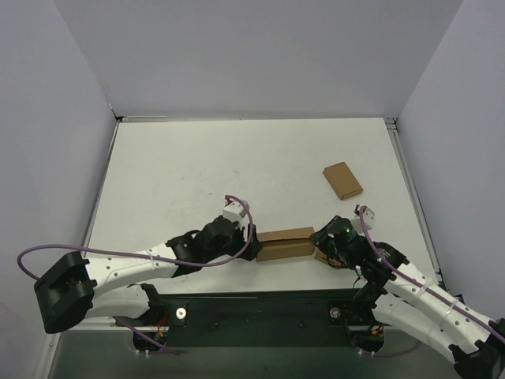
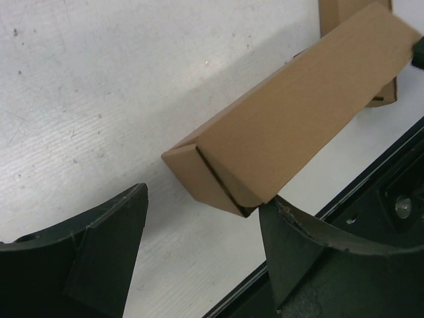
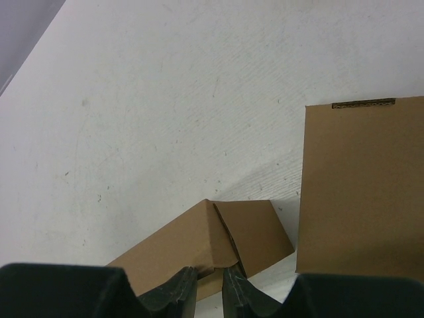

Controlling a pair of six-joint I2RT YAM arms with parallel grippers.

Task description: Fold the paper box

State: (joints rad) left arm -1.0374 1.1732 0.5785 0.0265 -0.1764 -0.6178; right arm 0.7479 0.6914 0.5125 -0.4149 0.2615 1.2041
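**Plain brown box pinched at one end, straddled at the other**

The paper box [image 1: 286, 244] lies folded into a long, closed shape, with the near edge of the table [image 1: 197, 174] just beside it. Its cardboard is plain brown on every face that shows.

At the box's right end, the right gripper [image 1: 322, 251] has its fingers [image 3: 172, 291] drawn nearly together, pinching a cardboard edge there.

At the box's left end, the left gripper [image 1: 252, 246] has its fingers [image 2: 106, 252] spread wide. One finger stands clear of the box. The other is just beside the box's lower corner.

A smaller flat brown box [image 1: 342, 180] lies well apart from the paper box, farther back and to the right.
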